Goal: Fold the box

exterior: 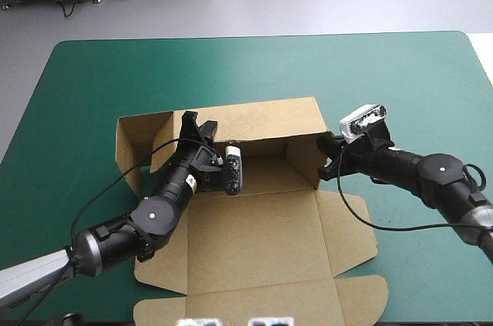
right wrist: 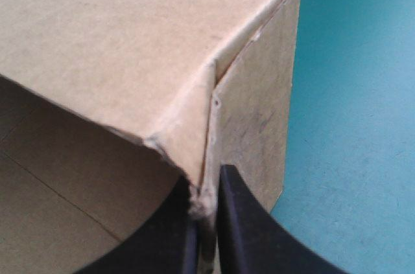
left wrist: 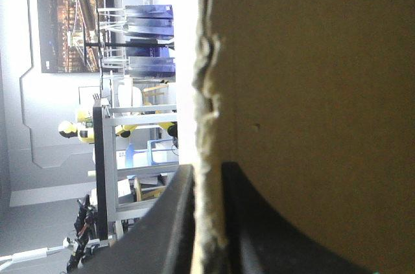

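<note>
The box [exterior: 254, 237] sits at the middle of the table [exterior: 400, 72] with its far wall raised. The left gripper [exterior: 192, 124] and right gripper [exterior: 330, 147] are each clamped on the board near that wall's ends. Wall forming appears to be in hand; the next move likely calls for the left gripper letting go while the right keeps hold.

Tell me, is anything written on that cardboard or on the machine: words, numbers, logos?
No text can be read here.
The box: plain brown board, no print in any view.
The left arm: a small pale label, too small to read.
The table: plain teal-green cover, no marks.
</note>
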You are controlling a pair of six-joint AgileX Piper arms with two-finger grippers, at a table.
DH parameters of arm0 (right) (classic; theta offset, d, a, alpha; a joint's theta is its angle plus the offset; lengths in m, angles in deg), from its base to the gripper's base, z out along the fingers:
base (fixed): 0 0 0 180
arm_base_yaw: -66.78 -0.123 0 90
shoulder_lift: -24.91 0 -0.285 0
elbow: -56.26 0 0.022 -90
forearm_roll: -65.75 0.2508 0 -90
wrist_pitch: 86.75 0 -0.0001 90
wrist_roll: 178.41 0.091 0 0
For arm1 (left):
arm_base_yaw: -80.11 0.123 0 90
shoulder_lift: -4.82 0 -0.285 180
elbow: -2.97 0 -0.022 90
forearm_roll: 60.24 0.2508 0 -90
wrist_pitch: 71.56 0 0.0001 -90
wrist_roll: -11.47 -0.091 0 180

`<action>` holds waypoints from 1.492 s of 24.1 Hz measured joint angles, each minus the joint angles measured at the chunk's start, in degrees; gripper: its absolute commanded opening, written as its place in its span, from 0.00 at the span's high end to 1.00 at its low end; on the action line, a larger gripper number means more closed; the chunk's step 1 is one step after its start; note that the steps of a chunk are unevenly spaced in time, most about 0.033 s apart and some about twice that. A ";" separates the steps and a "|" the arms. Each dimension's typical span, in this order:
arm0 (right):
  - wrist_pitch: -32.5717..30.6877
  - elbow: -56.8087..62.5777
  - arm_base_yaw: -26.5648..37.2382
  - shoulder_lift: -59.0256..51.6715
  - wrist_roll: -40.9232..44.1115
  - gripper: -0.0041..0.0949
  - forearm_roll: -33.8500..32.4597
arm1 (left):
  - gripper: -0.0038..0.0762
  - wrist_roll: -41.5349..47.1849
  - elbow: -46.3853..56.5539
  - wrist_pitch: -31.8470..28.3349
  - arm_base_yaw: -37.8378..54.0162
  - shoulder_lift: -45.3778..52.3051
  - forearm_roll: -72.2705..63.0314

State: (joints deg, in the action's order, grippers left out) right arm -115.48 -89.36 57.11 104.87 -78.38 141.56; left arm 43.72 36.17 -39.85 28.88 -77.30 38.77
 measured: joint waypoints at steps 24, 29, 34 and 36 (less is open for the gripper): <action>4.90 -0.27 0.00 -0.28 10.80 0.96 -1.82 | 0.69 13.89 -6.20 6.68 -16.12 8.86 -1.35; 1.36 -3.63 0.00 -0.28 27.83 0.96 -17.02 | 0.96 18.41 -10.35 14.95 -8.14 9.64 -1.70; -11.28 -11.96 0.00 -0.28 47.97 0.96 -37.65 | 0.96 25.83 -17.05 7.24 13.23 9.64 -8.52; -18.20 -16.61 0.00 -0.06 53.37 0.96 -42.70 | 0.96 26.46 -18.70 1.31 26.03 9.64 -16.36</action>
State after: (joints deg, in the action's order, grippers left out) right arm -133.68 -105.97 57.11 104.80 -25.01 98.86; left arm 70.18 17.47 -38.54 54.91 -67.66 22.41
